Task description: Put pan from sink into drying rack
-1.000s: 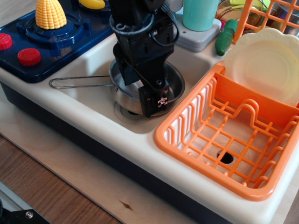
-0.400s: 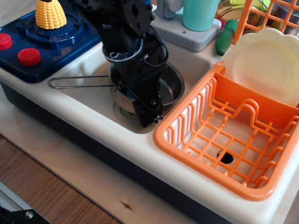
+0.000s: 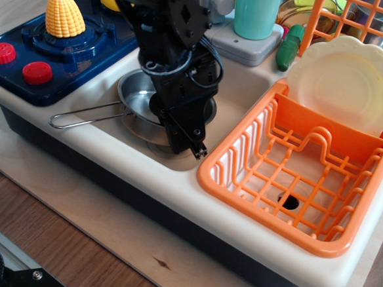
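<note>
The black arm descends from the top centre of the frame, and its fingers (image 3: 182, 131) reach down into the sink (image 3: 237, 101), a cream basin at the centre of the frame set in a cream counter with a navy base. The fingers stand over the right part of the pan (image 3: 136, 100); whether they are clamped on its rim or apart cannot be told, because the arm's own body covers the contact area. The pan is a shiny steel vessel positioned in the left half of the sink, appearing tilted, with its bowl partly hidden behind the arm. Its thin wire loop handle (image 3: 82, 114) extends toward the left of the frame and crosses over the sink's left rim. The drying rack (image 3: 242, 163), bright orange with a grid floor and slatted sides, sits just beside the sink at centre right. A cream scalloped plate (image 3: 345, 82) stands upright against the rack's rear divider at upper right. At upper left, a navy stove top (image 3: 86, 47) carries a yellow corn cob (image 3: 64, 14) and two red knobs (image 3: 19, 62). A teal cup (image 3: 256, 13) stands at the top centre, behind the sink. The whole unit rests on a wooden surface (image 3: 73, 240).
</note>
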Motion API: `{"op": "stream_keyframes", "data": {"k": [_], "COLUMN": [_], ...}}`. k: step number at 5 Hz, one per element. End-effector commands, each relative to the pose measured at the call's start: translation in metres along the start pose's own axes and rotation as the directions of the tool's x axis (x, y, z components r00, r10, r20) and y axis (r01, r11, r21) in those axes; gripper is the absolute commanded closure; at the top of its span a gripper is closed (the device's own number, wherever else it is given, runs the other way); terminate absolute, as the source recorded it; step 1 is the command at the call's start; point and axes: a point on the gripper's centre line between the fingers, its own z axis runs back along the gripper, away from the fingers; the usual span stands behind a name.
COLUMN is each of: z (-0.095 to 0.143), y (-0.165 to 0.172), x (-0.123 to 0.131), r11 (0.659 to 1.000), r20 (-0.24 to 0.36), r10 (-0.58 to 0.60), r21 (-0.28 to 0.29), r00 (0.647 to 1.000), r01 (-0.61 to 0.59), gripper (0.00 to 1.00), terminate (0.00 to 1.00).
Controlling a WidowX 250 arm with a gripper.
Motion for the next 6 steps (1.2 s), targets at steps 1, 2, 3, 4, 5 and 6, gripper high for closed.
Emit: {"op": "stream_keyframes", "data": {"k": [1, 2, 3, 4, 5, 6], "z": [0.052, 0.066, 0.075, 0.079, 0.076, 0.072], "y": [0.008, 0.003, -0.003, -0.028, -0.059, -0.091], "x": [0.019, 0.03, 0.048, 0.069, 0.087, 0.097], "r11": [0.988, 0.972, 0.971, 0.967, 0.955, 0.923], "r20": [-0.01, -0.034, 0.003, 0.049, 0.063, 0.083], "r10": [0.078, 0.114, 0.124, 0.184, 0.259, 0.348], "r21": [0.138, 0.209, 0.205, 0.169, 0.133, 0.144], "r00": [0.997, 0.993, 0.992, 0.982, 0.964, 0.934], "r01": [-0.076, -0.105, -0.122, -0.189, -0.265, -0.356], "gripper": [1.0, 1.0, 1.0, 1.0, 1.0, 1.0], "terminate": [0.0, 0.0, 0.0, 0.0, 0.0, 0.0]}}
